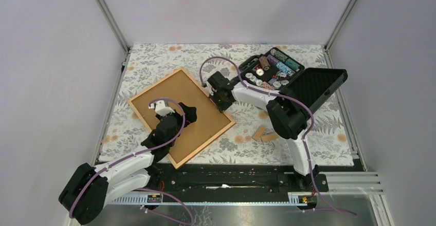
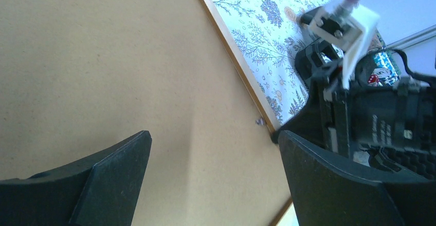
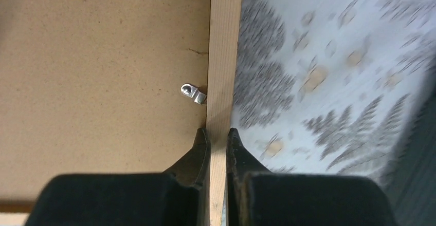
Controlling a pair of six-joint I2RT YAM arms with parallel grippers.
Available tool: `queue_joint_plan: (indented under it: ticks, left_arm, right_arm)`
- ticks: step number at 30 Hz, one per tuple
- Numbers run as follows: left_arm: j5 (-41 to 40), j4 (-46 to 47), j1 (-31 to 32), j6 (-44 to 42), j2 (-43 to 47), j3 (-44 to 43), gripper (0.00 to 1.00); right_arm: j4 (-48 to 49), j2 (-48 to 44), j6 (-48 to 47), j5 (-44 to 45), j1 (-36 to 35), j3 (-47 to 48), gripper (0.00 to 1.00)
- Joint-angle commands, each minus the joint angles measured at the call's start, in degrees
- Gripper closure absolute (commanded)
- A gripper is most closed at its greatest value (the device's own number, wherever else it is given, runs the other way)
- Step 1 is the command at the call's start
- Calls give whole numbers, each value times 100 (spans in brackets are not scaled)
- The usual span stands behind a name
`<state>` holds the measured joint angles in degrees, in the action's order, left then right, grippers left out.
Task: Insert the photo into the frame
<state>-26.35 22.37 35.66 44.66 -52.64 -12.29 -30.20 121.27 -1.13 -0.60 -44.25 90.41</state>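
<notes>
braces frame (image 3: 223,56) by its border in clenched right gripper (image 3: 218,133), left gripper (image 2: 213,136) agape over backing board (image 2: 103,56); next likely needs clip (image 3: 193,93) turned aside.

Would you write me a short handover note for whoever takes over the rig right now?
The left gripper hangs over the backing board, jaws wide open, holding nothing.
The right gripper has its jaws shut on the frame, on its wooden edge near a metal clip.
The frame lies back up with the board in it. The photo shows in no view.
Left to do: check whether the photo is under the board; if not, insert it.
</notes>
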Motion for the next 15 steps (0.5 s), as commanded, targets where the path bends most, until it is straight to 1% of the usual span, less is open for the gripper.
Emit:
queue_joint_plan:
  ticks: [1, 2, 4, 5, 7, 8, 10, 12, 13, 15]
  left_arm:
    - [-3, 136, 11, -2, 44, -159, 1]
    - [5, 136, 11, -2, 36, -167, 1]
    - [-10, 136, 11, -2, 27, -172, 1]
    - [-8, 136, 11, -2, 18, -176, 1]
    - [-4, 133, 11, -8, 15, -185, 1]
    - [-5, 128, 11, -2, 11, -190, 1]
    - [4, 127, 7, -3, 15, -186, 1]
    - [6, 127, 3, -2, 24, -186, 1]
    - [7, 127, 2, -2, 26, -186, 1]
    - [22, 127, 2, -2, 31, -186, 1]
  right_arm:
    - [113, 588, -1351, 1423, -24, 857, 99]
    - [-37, 703, -1343, 1585, -23, 1149, 88]
    - [-471, 913, -1093, 1970, -27, 1841, 45]
    - [-738, 1013, -916, 2062, -23, 2307, 35]
    - [-1416, 1172, -356, 2223, -28, 2982, 23]
    - [-1823, 1178, -31, 2311, -23, 3135, 17]
    - [-2190, 976, 1197, 2300, -29, 3021, 6]
    - [-2134, 557, 2147, 1836, -29, 2345, 2]
    - [-1917, 299, 2542, 1461, -29, 1885, 2]
    - [-1114, -311, 3115, 703, -50, 815, 0]
